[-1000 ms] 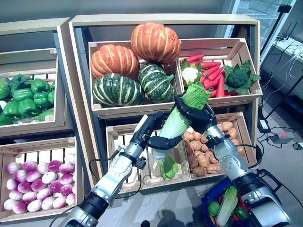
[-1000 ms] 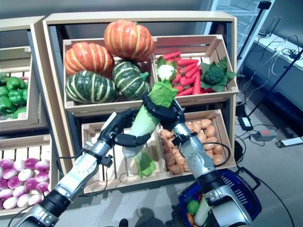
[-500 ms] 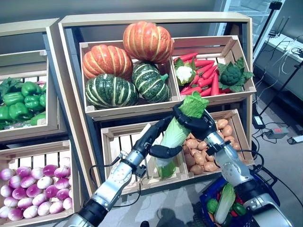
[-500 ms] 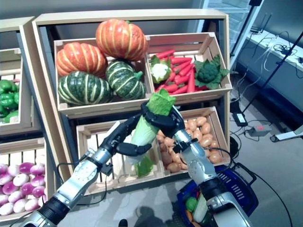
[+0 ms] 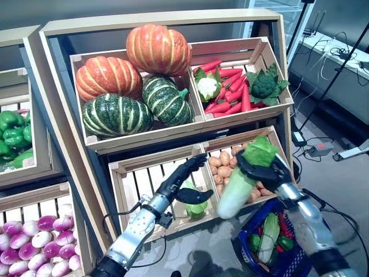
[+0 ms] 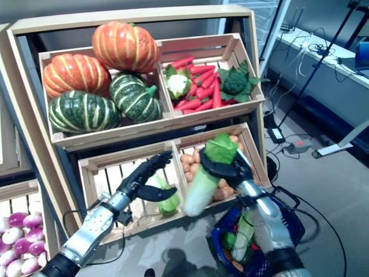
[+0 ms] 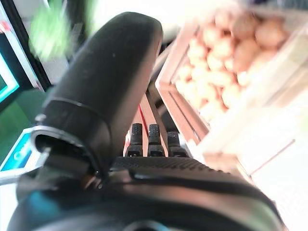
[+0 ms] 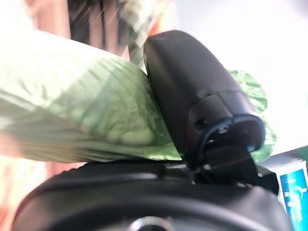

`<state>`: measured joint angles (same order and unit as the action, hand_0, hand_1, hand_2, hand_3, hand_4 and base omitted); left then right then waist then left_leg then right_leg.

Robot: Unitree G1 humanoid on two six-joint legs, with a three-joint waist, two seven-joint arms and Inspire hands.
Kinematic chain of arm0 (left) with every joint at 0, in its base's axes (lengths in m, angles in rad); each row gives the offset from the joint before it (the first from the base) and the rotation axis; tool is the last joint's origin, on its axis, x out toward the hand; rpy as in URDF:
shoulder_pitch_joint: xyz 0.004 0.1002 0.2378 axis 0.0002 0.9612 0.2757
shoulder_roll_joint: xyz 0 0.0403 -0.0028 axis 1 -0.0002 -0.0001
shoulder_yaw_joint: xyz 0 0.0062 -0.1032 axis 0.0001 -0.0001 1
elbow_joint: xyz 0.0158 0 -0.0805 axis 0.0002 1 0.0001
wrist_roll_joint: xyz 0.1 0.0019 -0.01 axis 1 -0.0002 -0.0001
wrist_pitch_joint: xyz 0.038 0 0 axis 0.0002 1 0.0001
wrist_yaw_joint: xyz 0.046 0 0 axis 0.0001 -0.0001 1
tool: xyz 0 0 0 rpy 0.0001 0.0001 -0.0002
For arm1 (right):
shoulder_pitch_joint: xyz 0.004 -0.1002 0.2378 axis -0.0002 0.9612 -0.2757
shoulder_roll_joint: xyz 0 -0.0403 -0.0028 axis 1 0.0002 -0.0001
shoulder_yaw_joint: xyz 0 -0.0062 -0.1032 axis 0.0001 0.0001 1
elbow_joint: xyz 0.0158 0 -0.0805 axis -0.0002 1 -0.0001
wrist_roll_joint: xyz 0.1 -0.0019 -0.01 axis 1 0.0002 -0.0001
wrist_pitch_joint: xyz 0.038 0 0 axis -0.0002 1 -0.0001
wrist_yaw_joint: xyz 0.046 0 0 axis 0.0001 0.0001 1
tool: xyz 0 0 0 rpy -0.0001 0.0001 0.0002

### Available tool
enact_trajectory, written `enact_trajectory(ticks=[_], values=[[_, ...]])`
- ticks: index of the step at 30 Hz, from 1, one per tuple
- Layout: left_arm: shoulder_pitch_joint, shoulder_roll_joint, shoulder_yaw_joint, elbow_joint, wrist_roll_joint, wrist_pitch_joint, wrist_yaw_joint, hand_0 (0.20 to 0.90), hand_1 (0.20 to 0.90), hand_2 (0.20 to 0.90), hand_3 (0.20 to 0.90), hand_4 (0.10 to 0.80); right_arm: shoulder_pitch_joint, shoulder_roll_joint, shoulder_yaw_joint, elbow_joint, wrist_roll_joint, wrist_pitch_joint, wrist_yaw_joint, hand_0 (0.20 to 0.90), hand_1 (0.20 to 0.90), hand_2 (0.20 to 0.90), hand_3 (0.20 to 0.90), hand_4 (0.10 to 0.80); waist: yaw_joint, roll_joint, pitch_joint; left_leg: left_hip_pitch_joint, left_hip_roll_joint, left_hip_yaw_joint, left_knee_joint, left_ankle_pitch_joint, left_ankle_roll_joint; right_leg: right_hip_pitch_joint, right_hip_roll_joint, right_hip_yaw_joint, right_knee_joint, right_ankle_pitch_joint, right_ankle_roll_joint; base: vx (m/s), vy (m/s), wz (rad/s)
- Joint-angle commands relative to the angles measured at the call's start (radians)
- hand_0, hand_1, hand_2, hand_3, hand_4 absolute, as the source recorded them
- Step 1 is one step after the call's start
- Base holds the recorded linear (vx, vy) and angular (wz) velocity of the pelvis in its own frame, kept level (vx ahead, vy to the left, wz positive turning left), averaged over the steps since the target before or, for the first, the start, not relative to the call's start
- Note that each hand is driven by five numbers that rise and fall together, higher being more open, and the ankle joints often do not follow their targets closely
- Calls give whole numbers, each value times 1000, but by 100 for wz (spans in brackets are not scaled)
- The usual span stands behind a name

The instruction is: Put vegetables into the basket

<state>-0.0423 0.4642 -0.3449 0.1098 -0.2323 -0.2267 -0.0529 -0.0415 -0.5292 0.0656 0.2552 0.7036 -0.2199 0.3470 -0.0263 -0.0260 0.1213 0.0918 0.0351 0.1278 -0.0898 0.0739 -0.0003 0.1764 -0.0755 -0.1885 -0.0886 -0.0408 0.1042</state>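
Wooden produce crates fill the shelving. We note the right hand curled round the napa cabbage, held in front of the potato crate, not yet over the blue basket, presumably for lowering in. Left hand, fingers relaxed and empty, hangs beside the cabbage.

bright even light; wrist views blurred close-up.

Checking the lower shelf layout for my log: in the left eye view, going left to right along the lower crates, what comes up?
Purple onions → left hand → potatoes → cabbage held in the right hand.
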Motion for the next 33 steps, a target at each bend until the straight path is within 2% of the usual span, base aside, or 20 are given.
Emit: enact_trajectory(ticks=[1,6,9,14,17,21,23,27,33], values=[[-61,26,74,-53,-105,-61,-21,900,900,900,900,800,-62,-41,-119,-53,-11,-174,-66,300,300,300,300,400,-15,-17,-42,69,-6,37,3,-124,15,-37,24,19,1,61,-42,6,-14,-16],[-30,-45,99,-58,-428,41,-153,900,900,900,900,800,-48,-22,-146,-26,-58,-200,-140,300,300,300,300,400,-26,-13,-35,73,-2,48,3,-126,14,-40,28,31,1,66,-44,7,-17,-13],[-17,-83,105,-49,-498,47,-158,900,900,900,900,800,-51,-17,-163,2,-63,-211,-172,300,300,300,300,400,-28,-12,-33,75,-1,55,3,-128,13,-41,29,36,1,66,-45,12,-15,-16],[-6,-79,128,-41,-430,18,-105,900,900,900,900,800,-50,-34,-197,61,-109,-195,-249,300,300,300,300,400,-24,-9,-29,75,-1,57,3,-130,14,-42,30,36,1,66,-46,20,-35,-8],[0,-47,160,-27,-303,-8,-47,900,900,900,900,800,-41,-63,-218,110,-152,-165,-291,300,300,300,300,400,-19,-10,-26,78,-1,60,3,-129,14,-41,31,35,1,66,-46,57,-64,1],[4,-2,206,-17,-215,-17,1,900,900,900,900,800,-40,-106,-243,179,-183,-124,-333,300,300,300,300,400,-14,-10,-17,83,-1,71,5,-122,13,-35,31,31,2,65,-51,73,-73,-1],[-20,26,231,0,-231,-14,39,900,900,900,900,800,-74,-144,-246,269,-191,-114,-380,300,300,300,300,400,-4,-5,33,10,5,62,132,-146,7,-97,24,9,133,16,-67,-83,-109,-2],[-113,59,222,50,-269,-48,98,900,900,900,900,800,-186,-174,-190,391,-205,-120,-509,300,300,300,300,400,9,-8,157,-165,19,49,359,-204,5,-248,-1,-30,330,-47,-91,-292,-118,5],[-149,49,180,53,-273,-103,172,900,900,900,900,800,-305,-179,-140,521,-169,-104,-612,300,300,300,300,400,27,16,258,-369,39,30,620,-277,2,-407,-36,-61,567,-127,-141,-154,-57,3]])
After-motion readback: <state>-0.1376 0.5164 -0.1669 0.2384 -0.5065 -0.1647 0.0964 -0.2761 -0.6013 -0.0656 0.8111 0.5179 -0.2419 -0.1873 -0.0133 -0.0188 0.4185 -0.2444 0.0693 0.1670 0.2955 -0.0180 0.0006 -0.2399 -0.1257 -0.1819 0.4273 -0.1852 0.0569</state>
